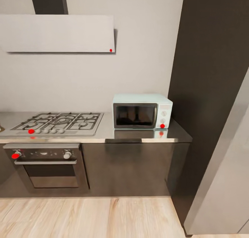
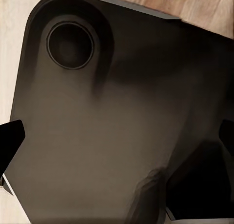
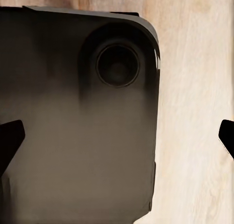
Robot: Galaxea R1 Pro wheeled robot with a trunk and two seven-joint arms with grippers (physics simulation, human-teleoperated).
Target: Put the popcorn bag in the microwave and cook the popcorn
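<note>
Head view: the microwave (image 1: 142, 111) sits on the countertop (image 1: 107, 132) at its right end, against the wall and just beside a tall dark cabinet (image 1: 207, 93). Its dark glass door is closed; what lies inside cannot be told — the glass gives only dim reflections. Left of it the hob (image 1: 58, 122) is set into the slab, with the oven (image 1: 46, 165) below and a pale hood (image 1: 57, 33) on the wall above.

Left wrist view: the left gripper (image 2: 117, 151) hangs over a dark rounded base (image 2: 112, 121) with a round recess, wood floor (image 2: 195, 7) past its edge. Its fingertips (image 2: 10, 138) sit at opposite edges, spread wide, nothing between.

Right wrist view: the right gripper (image 3: 117, 136) is likewise spread wide and empty, over the base's other corner (image 3: 73, 136) and pale floor (image 3: 195, 112).
</note>
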